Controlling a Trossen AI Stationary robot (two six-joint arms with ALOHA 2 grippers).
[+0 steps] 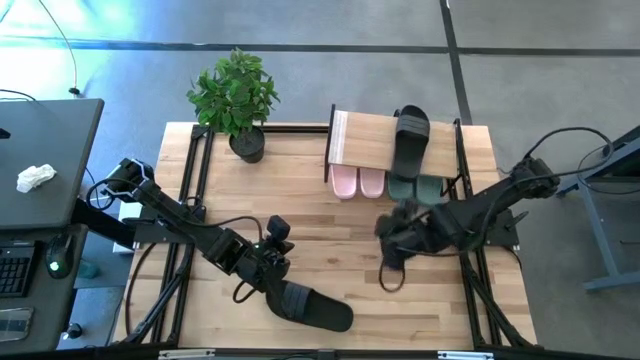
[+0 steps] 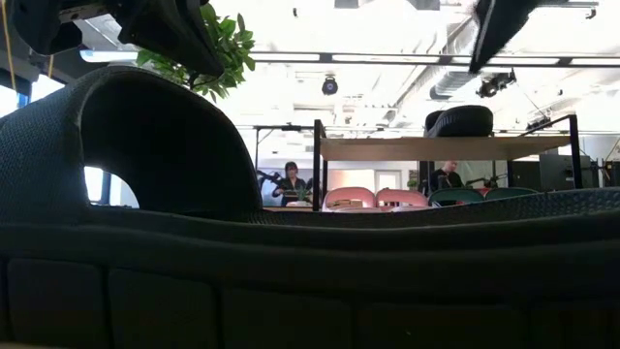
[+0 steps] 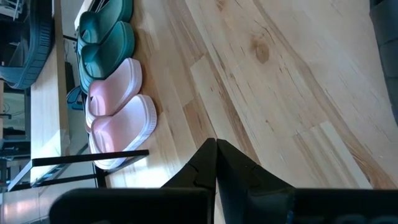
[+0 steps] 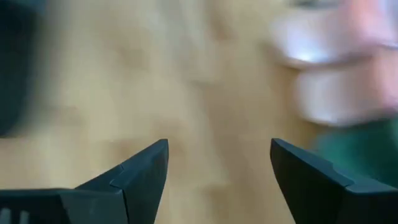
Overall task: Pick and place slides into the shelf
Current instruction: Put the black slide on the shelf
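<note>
One black slide (image 1: 312,306) lies sole-down near the table's near edge and fills the low view (image 2: 165,145). The other black slide (image 1: 411,140) lies on top of the shelf (image 1: 365,140). Two pink slides (image 1: 357,182) and two teal slides (image 1: 418,187) stand side by side on the table under the shelf board, and the left wrist view shows them too: pink (image 3: 121,121), teal (image 3: 106,40). My left gripper (image 1: 276,238) (image 3: 216,149) is shut on nothing, just left of and beyond the near black slide. My right gripper (image 1: 388,228) (image 4: 217,162) is open over bare table in front of the teal slides.
A potted plant (image 1: 238,95) stands at the table's far left, beside the shelf. Black frame rails (image 1: 196,170) run along both table sides. Bare wood lies between the two grippers. People sit in the room beyond the table (image 2: 289,179).
</note>
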